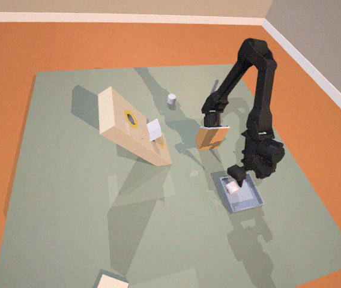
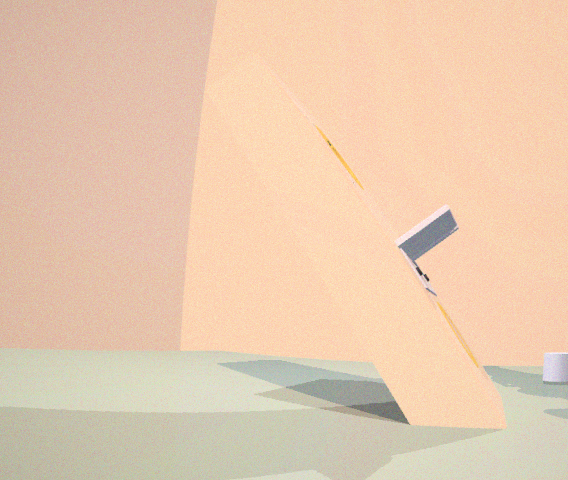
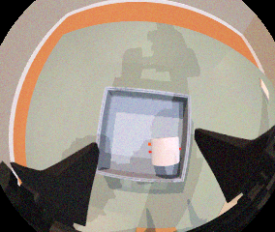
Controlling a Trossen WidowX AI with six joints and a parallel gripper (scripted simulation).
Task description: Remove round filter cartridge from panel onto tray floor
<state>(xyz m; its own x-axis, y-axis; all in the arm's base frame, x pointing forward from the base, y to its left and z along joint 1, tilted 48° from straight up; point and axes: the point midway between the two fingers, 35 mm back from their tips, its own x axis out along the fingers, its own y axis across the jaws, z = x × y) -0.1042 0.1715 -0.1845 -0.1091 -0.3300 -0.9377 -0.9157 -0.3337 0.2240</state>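
Observation:
The round filter cartridge [image 1: 233,188] [image 3: 166,151], pale pink with small red marks, is out of the panel and inside the blue-grey tray [image 1: 247,198] [image 3: 128,130], near one side wall. It appears to lie on its side on the tray floor; its slots cannot be made out. My gripper [image 1: 251,181] [image 3: 147,141] is wide open above the tray, with nothing between its fingers. In the wrist view the fingertips stand outside the tray's two side walls and apart from the cartridge. The tilted service panel [image 1: 133,136] [image 2: 325,258] shows an open round hole with a yellow ring.
A white flap [image 1: 154,129] [image 2: 429,232] sticks out from the panel above a lower yellow ring. A small white cylinder [image 1: 171,99] [image 2: 557,367] stands behind. An orange-sided block [image 1: 211,139] is left of the arm, behind the tray. A pale block [image 1: 113,282] lies at the front.

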